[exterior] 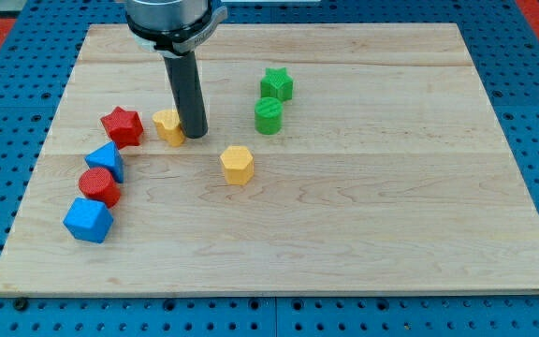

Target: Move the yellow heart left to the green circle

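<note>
The yellow heart (pixel 167 125) lies on the wooden board left of centre. My tip (pixel 196 135) stands right against the heart's right side. The green circle (pixel 269 116) lies to the view's right of my tip, about a block's width and a half away. The rod rises from the tip to the arm's head at the view's top.
A green star (pixel 276 84) sits just above the green circle. A yellow hexagon (pixel 238 164) lies below and between. At the view's left stand a red star (pixel 122 125), a blue triangle (pixel 106 161), a red circle (pixel 99 186) and a blue cube (pixel 88 220). The board's edge (pixel 269 290) runs along the bottom.
</note>
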Robot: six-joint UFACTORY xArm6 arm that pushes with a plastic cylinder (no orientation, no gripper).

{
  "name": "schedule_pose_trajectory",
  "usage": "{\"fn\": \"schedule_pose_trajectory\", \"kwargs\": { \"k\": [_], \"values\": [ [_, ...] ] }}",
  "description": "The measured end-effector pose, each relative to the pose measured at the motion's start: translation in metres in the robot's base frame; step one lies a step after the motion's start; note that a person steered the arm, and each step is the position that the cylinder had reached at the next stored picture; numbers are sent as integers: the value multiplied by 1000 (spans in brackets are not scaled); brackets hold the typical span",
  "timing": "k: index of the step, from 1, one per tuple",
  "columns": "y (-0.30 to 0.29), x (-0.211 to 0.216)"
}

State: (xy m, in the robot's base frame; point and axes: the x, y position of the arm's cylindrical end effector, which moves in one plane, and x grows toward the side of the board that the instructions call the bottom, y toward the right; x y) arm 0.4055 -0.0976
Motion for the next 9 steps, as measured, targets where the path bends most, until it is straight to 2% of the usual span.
{"fn": "schedule_pose_trajectory", "kwargs": {
  "k": [2,3,5,9],
  "values": [
    [-19,32],
    [-51,26],
    [-56,11],
    [-83,-58]
  ]
}}
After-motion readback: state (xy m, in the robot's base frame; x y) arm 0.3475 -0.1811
